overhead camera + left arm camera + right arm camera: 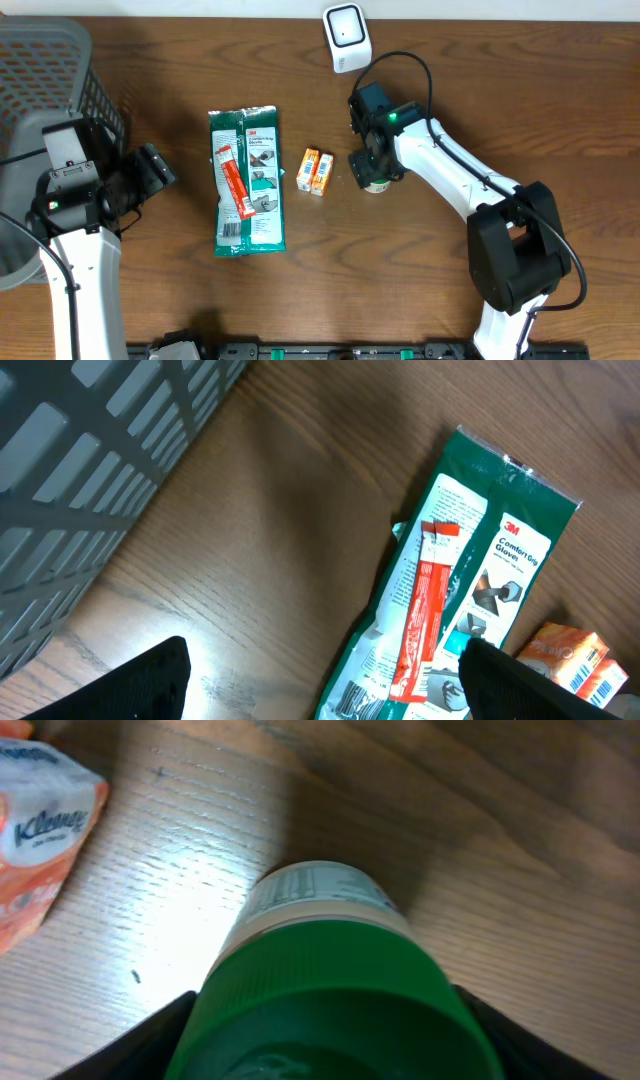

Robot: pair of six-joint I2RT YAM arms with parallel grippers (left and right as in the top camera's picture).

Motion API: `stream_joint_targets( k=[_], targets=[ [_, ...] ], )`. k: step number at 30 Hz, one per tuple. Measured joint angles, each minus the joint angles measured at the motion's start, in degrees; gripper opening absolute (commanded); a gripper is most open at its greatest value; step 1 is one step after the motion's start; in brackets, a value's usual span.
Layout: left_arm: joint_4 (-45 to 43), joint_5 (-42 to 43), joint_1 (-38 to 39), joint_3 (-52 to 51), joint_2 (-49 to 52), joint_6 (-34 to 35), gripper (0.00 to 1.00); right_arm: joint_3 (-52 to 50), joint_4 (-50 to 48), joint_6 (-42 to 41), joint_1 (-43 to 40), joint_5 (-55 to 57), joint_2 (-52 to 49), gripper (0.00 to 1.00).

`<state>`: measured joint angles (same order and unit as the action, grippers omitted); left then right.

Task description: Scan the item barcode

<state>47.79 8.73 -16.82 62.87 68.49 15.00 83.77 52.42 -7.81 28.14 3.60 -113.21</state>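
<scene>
A small white bottle (318,898) with a green cap (330,985) stands upright on the wooden table (450,90). My right gripper (325,1045) comes down over it, one open finger on each side of the cap. From overhead the gripper (372,165) hides most of the bottle (377,184). The white barcode scanner (346,36) stands at the table's far edge, just beyond that arm. My left gripper (325,685) hangs open over bare wood at the left, empty, beside the green 3M glove packet (470,590).
A red tube (233,182) lies on the green packet (250,185) mid-table. Two orange Kleenex packs (318,172) sit between the packet and the bottle. A grey mesh basket (50,80) fills the far left corner.
</scene>
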Motion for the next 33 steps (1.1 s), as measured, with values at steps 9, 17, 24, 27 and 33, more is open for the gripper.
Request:
stream_joint_targets(
  k=[9,17,24,27,33],
  targets=[
    [0.00,-0.02,0.00,0.00,0.00,0.00,0.86,0.00,0.00,-4.57,0.00,1.25,0.00,0.81],
    [0.00,0.00,0.00,0.00,0.00,0.00,0.87,-1.70,-1.09,-8.13,0.00,1.31,0.00,0.78],
    [0.00,0.00,0.00,0.00,0.00,0.00,0.86,-1.86,-2.27,-8.59,0.00,1.27,0.00,0.68],
    [0.00,0.00,0.00,0.00,0.00,0.00,0.86,-1.88,-2.36,-8.94,0.00,1.03,0.00,0.67],
    [0.00,-0.02,0.00,0.00,0.00,0.00,0.86,-1.88,-2.36,-8.98,0.00,0.20,0.00,0.67]
  ],
)
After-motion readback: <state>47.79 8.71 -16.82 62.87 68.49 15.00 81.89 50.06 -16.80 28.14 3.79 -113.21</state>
